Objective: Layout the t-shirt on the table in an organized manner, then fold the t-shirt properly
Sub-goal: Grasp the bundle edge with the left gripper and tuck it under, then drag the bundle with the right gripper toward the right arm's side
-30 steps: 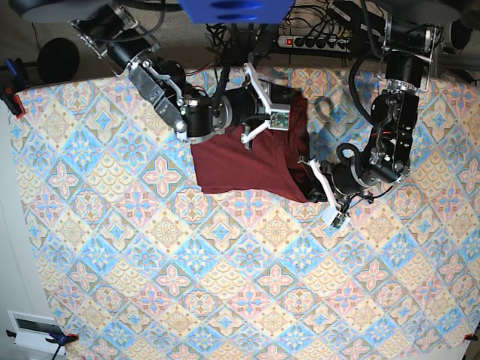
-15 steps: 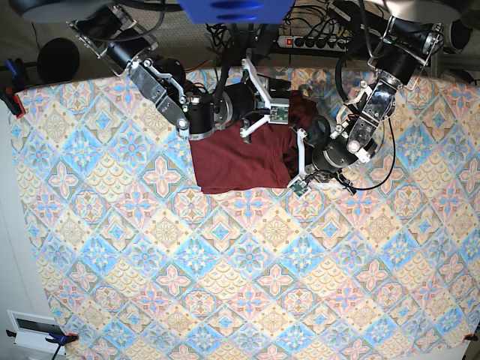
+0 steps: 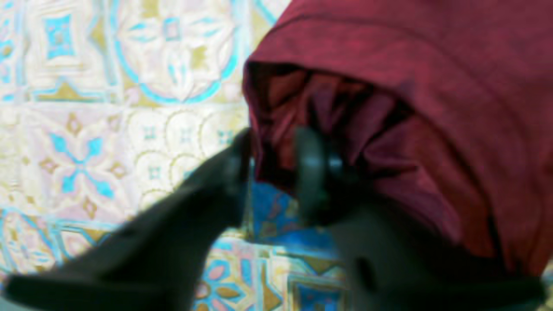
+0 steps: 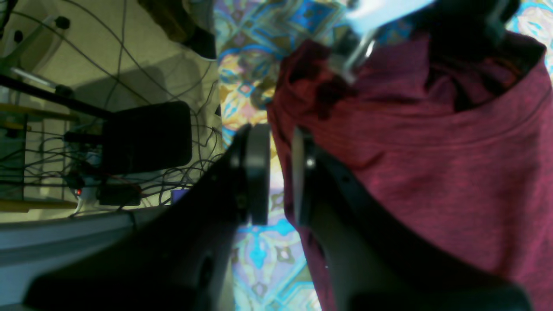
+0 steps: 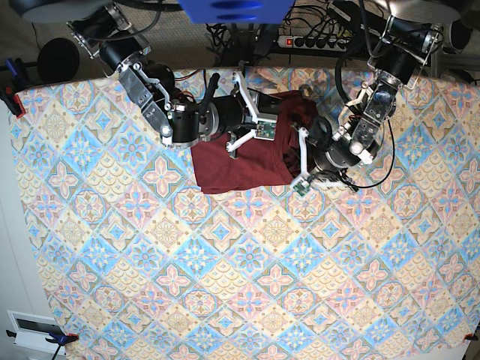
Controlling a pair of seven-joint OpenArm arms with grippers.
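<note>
The dark maroon t-shirt (image 5: pixel 240 161) lies bunched and partly folded at the far middle of the patterned table (image 5: pixel 225 285). In the left wrist view my left gripper (image 3: pixel 274 172) stands open at the shirt's right side. A loose folded edge of the t-shirt (image 3: pixel 432 86) hangs between its parted fingers. In the right wrist view my right gripper (image 4: pixel 278 172) is at the far edge of the t-shirt (image 4: pixel 410 151). Its jaws are narrowly apart, with tablecloth showing through the gap. One finger (image 4: pixel 302 181) lies over the cloth.
Both arms crowd over the shirt at the table's far side. Beyond the far edge are a power strip (image 5: pixel 315 41), loose cables and a black box (image 4: pixel 147 136). Red clamps (image 5: pixel 13 101) grip the left edge. A white device (image 5: pixel 34 330) sits off the near left corner.
My left arm swung down and left from the shirt's front right corner, bringing that side in over the shirt, and its jaws have parted. My right gripper shifted slightly left.
</note>
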